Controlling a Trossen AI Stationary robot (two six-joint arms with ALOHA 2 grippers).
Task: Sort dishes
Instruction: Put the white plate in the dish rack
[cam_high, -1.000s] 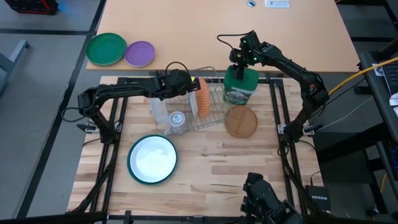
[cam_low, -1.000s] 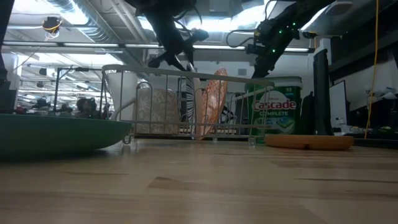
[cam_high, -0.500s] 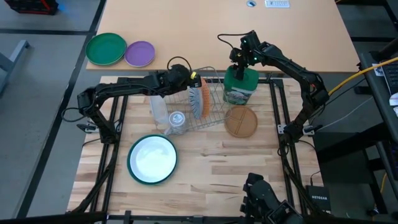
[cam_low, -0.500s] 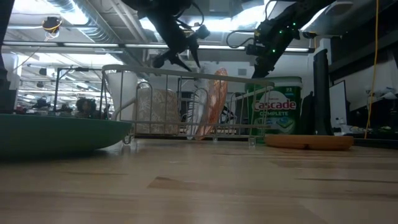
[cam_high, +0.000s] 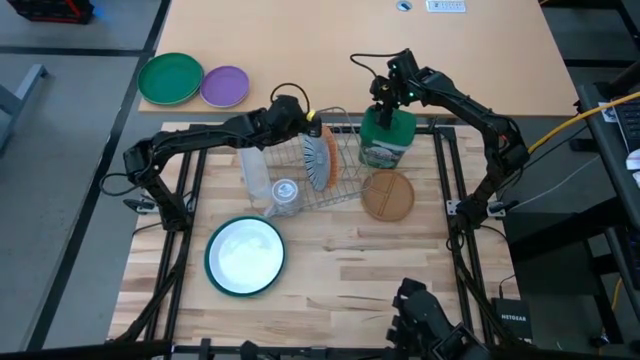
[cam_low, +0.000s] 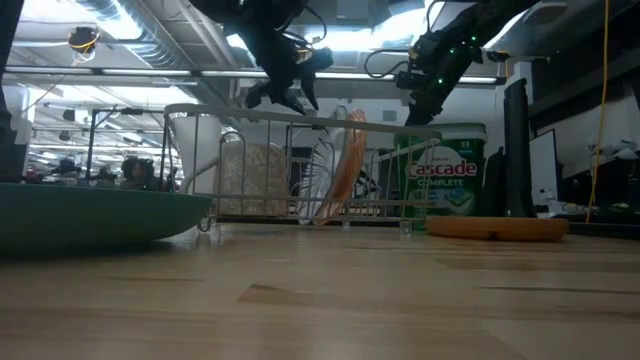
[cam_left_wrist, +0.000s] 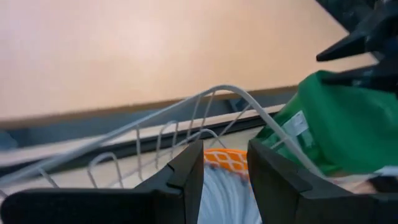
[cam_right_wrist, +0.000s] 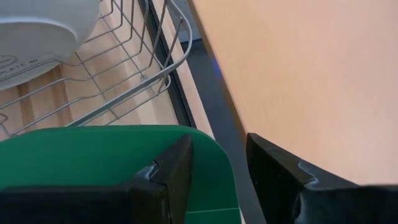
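The teal-and-white striped plate (cam_high: 318, 163) stands on edge in the wire dish rack (cam_high: 345, 185) at the middle of the table, leaning against the orange speckled plate (cam_high: 328, 160) just behind it; in the low view the 2 tilt together, striped plate (cam_low: 322, 178) in front and orange speckled plate (cam_low: 347, 165) touching it. The left gripper (cam_high: 303, 124) hangs just above the rack's back edge, over the tops of those 2 plates, its fingers (cam_left_wrist: 184, 180) apart with nothing between them and the orange rim showing through the gap. The large teal plate (cam_high: 245, 256) with its white centre lies flat on the wooden table (cam_high: 340, 275) nearer the front, left of the rack and apart from it. The brown plate (cam_high: 387, 195) lies flat just to the right of the rack, in front of the green canister (cam_high: 386, 140). The right gripper (cam_high: 384, 97) sits right over the canister's lid, fingers (cam_right_wrist: 163, 180) parted and straddling the lid's edge, gripping nothing that can be seen. A clear container (cam_high: 256, 170) and a small glass (cam_high: 285, 192) occupy the rack's left side. On the tan desk (cam_high: 330, 50) behind, a green plate (cam_high: 170, 78) and a purple plate (cam_high: 225, 86) lie side by side, touching.
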